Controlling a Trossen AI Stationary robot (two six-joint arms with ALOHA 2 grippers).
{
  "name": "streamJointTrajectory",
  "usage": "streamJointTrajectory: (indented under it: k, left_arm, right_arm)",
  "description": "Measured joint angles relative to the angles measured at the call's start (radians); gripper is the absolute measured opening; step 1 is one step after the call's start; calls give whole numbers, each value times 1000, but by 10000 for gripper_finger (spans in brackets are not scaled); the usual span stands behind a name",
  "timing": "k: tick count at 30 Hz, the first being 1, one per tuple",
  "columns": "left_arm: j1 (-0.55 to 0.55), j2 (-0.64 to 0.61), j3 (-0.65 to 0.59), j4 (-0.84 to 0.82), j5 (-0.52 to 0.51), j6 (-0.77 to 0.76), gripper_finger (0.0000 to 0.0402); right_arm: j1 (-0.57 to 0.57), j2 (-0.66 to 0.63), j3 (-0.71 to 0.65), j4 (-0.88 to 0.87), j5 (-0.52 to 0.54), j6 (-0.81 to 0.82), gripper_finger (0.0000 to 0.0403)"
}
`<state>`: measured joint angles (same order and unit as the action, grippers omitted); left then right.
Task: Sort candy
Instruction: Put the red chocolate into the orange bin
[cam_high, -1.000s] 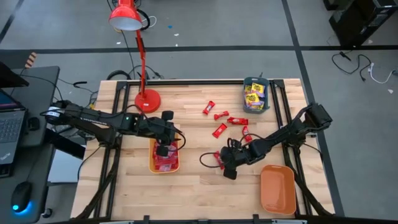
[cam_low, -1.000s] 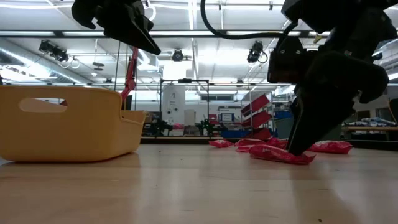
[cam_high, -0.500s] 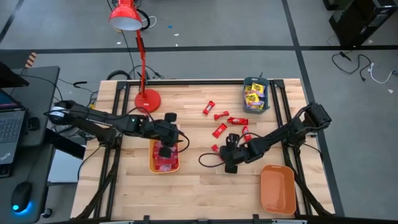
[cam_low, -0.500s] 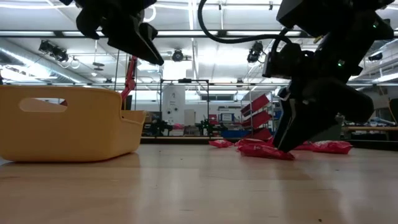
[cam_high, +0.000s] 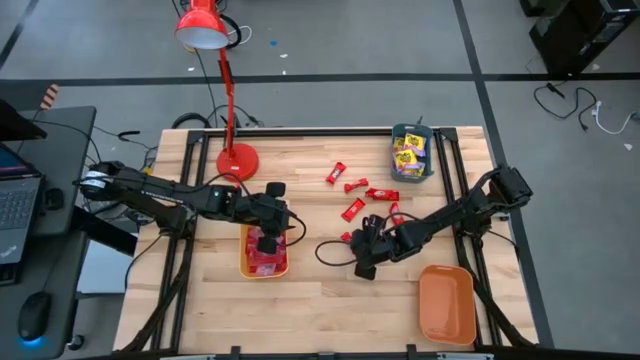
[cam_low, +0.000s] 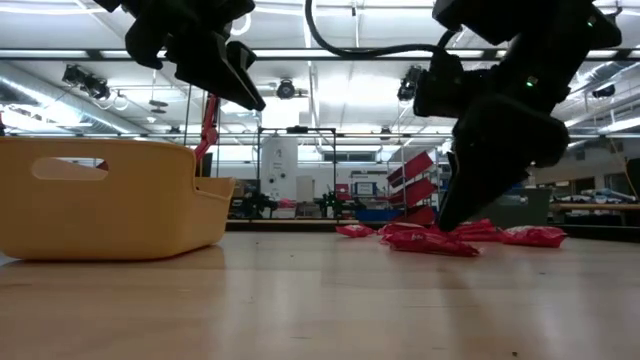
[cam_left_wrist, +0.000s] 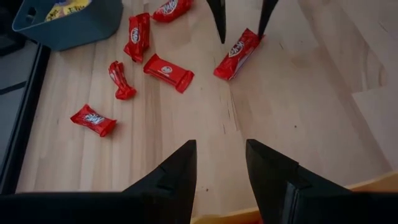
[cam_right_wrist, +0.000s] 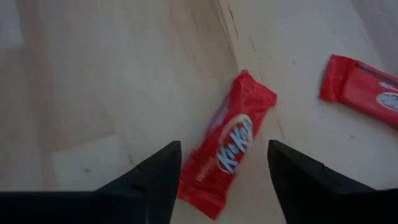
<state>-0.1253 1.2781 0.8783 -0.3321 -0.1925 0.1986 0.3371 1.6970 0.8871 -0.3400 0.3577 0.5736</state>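
My right gripper (cam_high: 358, 252) (cam_right_wrist: 221, 180) is open and low at the table's middle. Its fingers stand on either side of a red wrapped candy (cam_right_wrist: 229, 144) (cam_low: 432, 241) (cam_left_wrist: 237, 53) that lies flat on the wood. My left gripper (cam_high: 266, 238) (cam_left_wrist: 221, 168) is open and hovers above a yellow tray (cam_high: 243, 262) (cam_low: 110, 195) that holds red candies (cam_high: 266, 258). Several more red candies (cam_high: 353, 208) (cam_left_wrist: 168, 72) lie loose on the table beyond the right gripper. My right gripper comes at the red candy slanting down, its open fingers along the candy's two long sides. The wrapper's near end (cam_right_wrist: 198, 190) lies close to one finger (cam_right_wrist: 163, 180); whether they touch, I cannot tell. The candy lies flat on the table.
A teal tray (cam_high: 396, 160) with yellow packets stands at the far right. An orange tray (cam_high: 445, 303) sits at the near right corner. A red desk lamp's base (cam_high: 237, 161) stands at the far left. Bare wood lies along the near edge between the trays.
My right gripper has moved a little toward the table's far edge and left, staying low and open. The red candy between its fingers has slid along the table the same way.
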Motion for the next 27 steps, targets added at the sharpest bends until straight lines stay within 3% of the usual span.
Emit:
streamJointTrajectory:
  k: [12,27]
  left_arm:
    - [0,0,0,0,0,-5,141]
    - [0,0,0,0,0,-6,141]
  right_arm:
    - [-9,3,-25,35,-44,37,272]
    - [-24,-2,-143,183,-43,35,250]
